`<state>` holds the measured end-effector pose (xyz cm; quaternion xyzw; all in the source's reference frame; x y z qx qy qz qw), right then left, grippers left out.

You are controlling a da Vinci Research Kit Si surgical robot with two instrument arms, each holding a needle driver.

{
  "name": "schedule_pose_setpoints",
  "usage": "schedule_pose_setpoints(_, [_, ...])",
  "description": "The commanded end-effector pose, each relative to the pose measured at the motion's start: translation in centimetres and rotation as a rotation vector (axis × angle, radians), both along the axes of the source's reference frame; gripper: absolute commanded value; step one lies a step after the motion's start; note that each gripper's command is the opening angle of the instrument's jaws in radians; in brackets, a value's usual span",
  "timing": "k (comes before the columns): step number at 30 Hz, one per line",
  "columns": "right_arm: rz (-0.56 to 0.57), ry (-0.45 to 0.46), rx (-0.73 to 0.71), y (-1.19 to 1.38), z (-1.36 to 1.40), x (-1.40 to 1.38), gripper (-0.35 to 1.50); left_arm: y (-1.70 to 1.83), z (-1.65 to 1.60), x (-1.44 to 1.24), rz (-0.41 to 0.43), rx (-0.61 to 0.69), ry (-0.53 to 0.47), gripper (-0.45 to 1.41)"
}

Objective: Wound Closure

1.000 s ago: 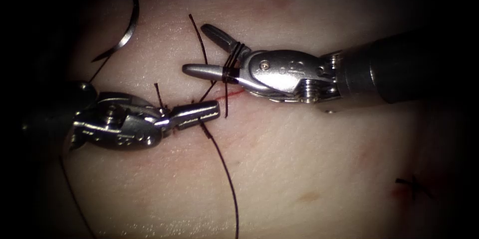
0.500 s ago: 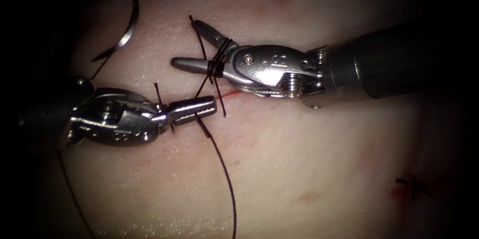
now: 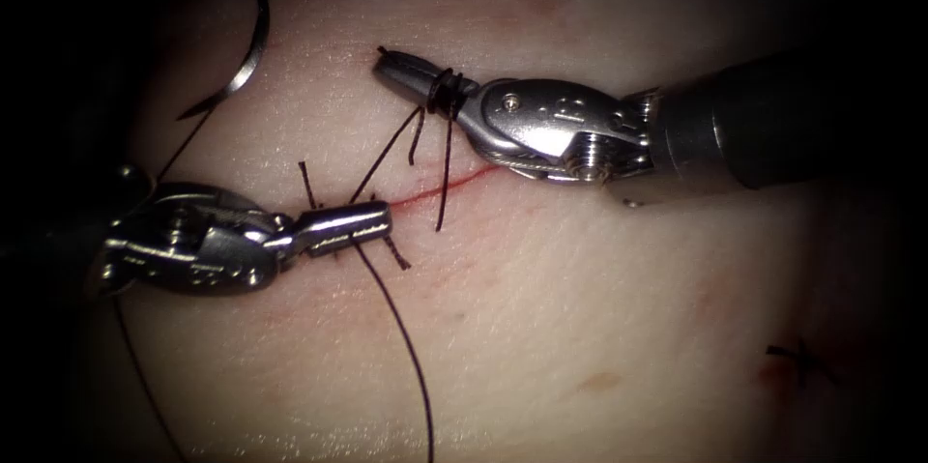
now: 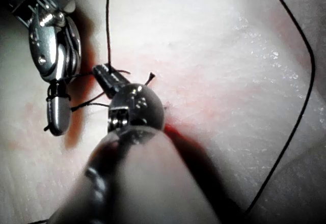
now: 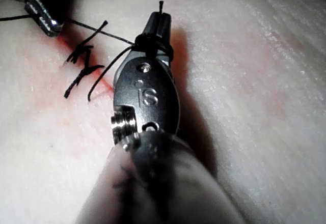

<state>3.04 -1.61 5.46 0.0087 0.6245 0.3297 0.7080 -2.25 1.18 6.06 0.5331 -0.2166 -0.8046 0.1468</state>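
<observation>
beside the left tool (image 3: 372, 221), clamped on the thread (image 3: 401, 328), the right tool (image 3: 391, 64) is clamped on thread end; needle (image 3: 253, 47) lies free on tissue (image 3: 580, 308).

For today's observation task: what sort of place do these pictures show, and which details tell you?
Probably a surgical-robot suturing practice bench: two needle drivers, the left tool and right tool, both shut on dark thread, work over a cut in pale tissue; a curved needle lies aside.
</observation>
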Motion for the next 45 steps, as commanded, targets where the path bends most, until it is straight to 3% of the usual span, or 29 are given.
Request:
schedule_pose_setpoints(1, [-0.001, 0.011, -0.010, -0.10, 0.02, 0.03, -0.35, 0.06, 0.06, -0.02, -0.006, 0.008, 0.005, -0.45])
schedule_pose_setpoints(9, [0.016, 0.049, -0.055, -0.31, -0.07, -0.02, -0.35, 0.34, 0.13, 0.12, -0.037, 0.044, 0.029, -0.45])
schedule_pose_setpoints(19, [0.031, 0.074, -0.095, -0.60, -0.13, -0.15, -0.35, 1.09, 0.03, 0.56, -0.111, 0.090, 0.108, -0.45])
schedule_pose_setpoints(33, [0.012, 0.066, -0.130, -1.06, -0.07, -0.25, -0.35, 1.59, -0.14, 1.13, -0.208, 0.117, 0.140, -0.45])
schedule_pose_setpoints(45, [0.007, 0.045, -0.156, -1.30, 0.07, -0.34, -0.35, 1.91, -0.09, 1.33, -0.235, 0.117, 0.160, -0.45])
